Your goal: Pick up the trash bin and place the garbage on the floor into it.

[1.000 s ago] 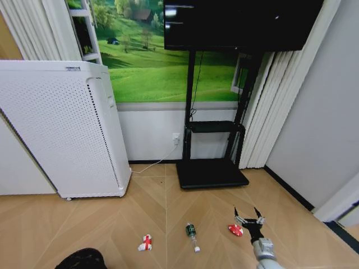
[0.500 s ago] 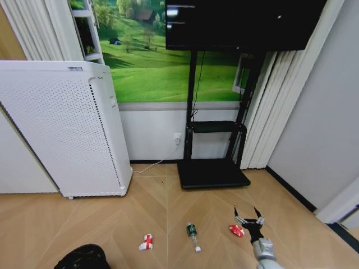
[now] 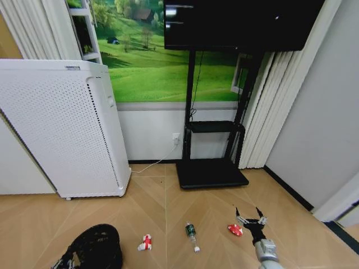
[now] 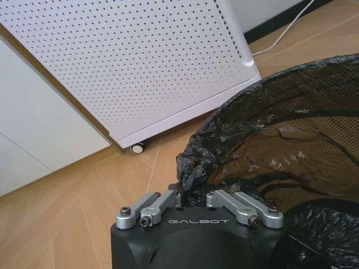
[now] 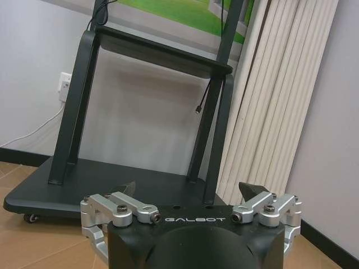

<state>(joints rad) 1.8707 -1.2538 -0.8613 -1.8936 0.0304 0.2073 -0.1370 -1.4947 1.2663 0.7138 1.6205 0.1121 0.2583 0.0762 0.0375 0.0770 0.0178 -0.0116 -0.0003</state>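
The left gripper (image 4: 185,197), marked GALBOT, was clenched on the trash bin (image 3: 96,247) liner at its rim, low left. The right gripper (image 3: 251,214) hung spread wide just beside the flattened red piece (image 3: 235,229); bottle (image 3: 192,235) and wrapper (image 3: 145,242) lay leftward.

A wood floor (image 3: 168,207) laid in a herringbone pattern runs to a white wall (image 3: 148,134) with a dark baseboard. Above the wall hangs a mural (image 3: 151,67) of green meadow and trees. A tall white perforated appliance (image 3: 61,129) on casters stands at the left, its cord (image 3: 154,164) trailing to a wall socket (image 3: 176,137). A black screen (image 3: 241,22) sits on a black stand (image 3: 212,171) with a shelf and flat base. White pleated curtains (image 3: 269,106) hang beside it, next to a plain grey wall (image 3: 320,123).
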